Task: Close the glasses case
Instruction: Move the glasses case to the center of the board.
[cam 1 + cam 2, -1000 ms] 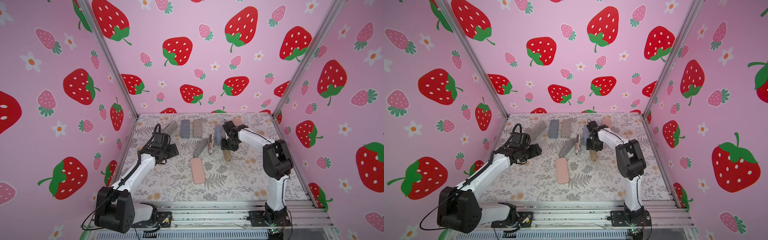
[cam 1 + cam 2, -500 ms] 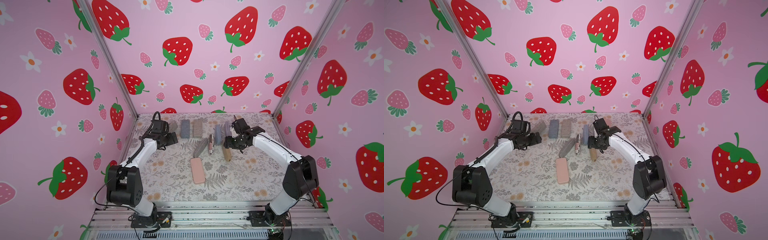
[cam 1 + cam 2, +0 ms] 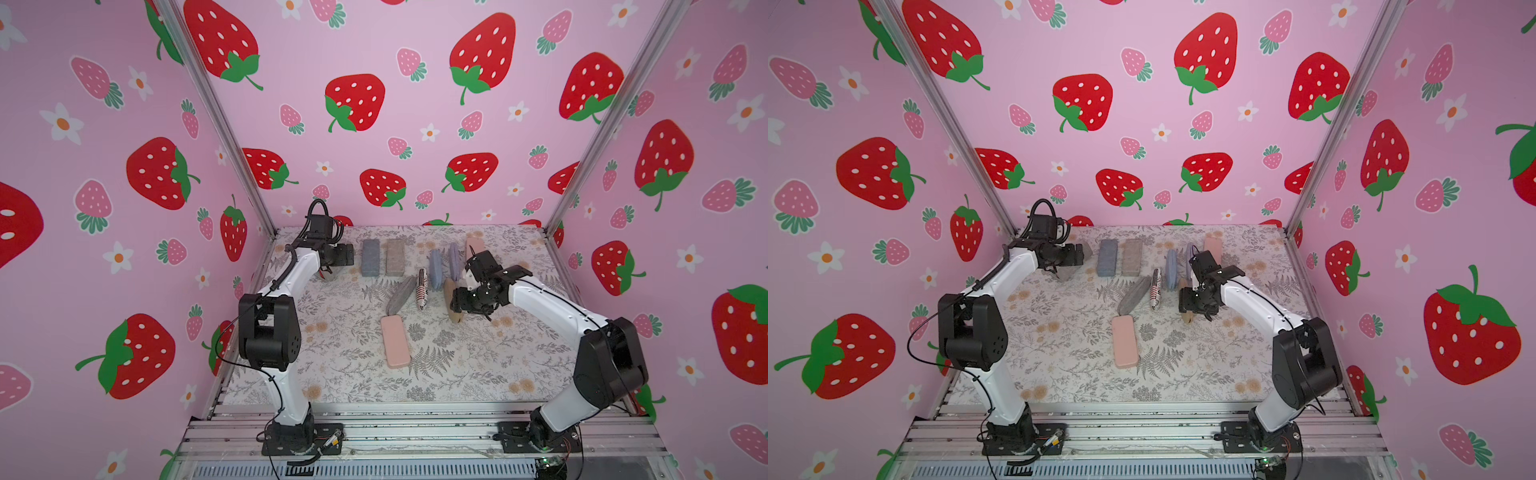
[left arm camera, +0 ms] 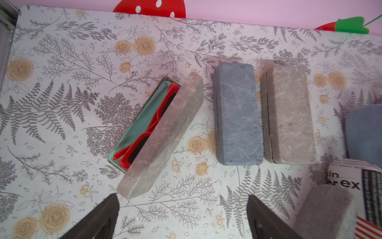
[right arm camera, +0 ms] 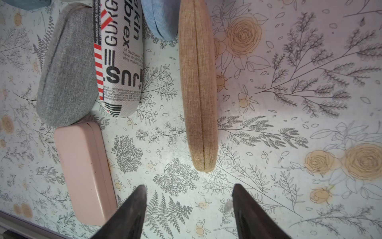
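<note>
Just past the spread left fingers (image 4: 101, 221) lies the ajar glasses case (image 4: 165, 132); right fingers (image 5: 128, 217) also apart.

At the table's (image 3: 478, 374) back left the open glasses case (image 4: 165, 132) is laid, with glasses (image 4: 144, 132) in it. Just right of it a 1st box case (image 3: 370, 257) is set, and a 2nd box case (image 3: 395, 257) beside that. At the middle a 1st pouch (image 3: 400, 296) is laid touching a 2nd pouch (image 3: 422, 289) on its right, with a flat case (image 3: 395, 341) just before them.
</note>
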